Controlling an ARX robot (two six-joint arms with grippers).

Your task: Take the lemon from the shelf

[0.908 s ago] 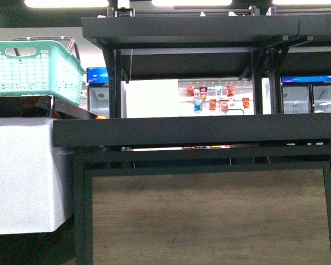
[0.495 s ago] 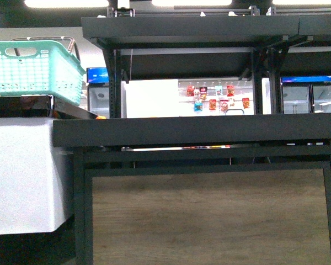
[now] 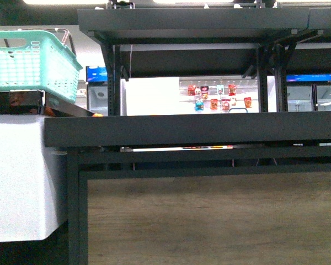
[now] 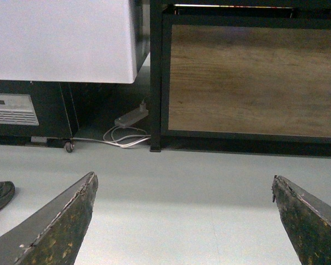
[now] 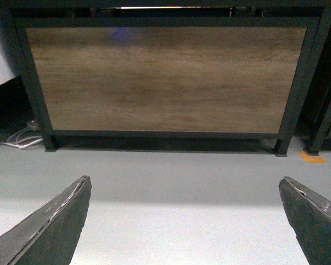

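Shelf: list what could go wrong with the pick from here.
No lemon shows in any view; the shelf is seen edge-on, so a reach would be blind.
The left gripper and right gripper, both open, sit low by the wood panel; rising, they might strike the shelf's rim.

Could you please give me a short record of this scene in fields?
Shelf: black metal frame, straight ahead, wood panel below its deck
Lemon: not visible in any view
Left gripper: open, empty, low over the floor
Right gripper: open, empty, low over the floor
Basket: green, left of the shelf
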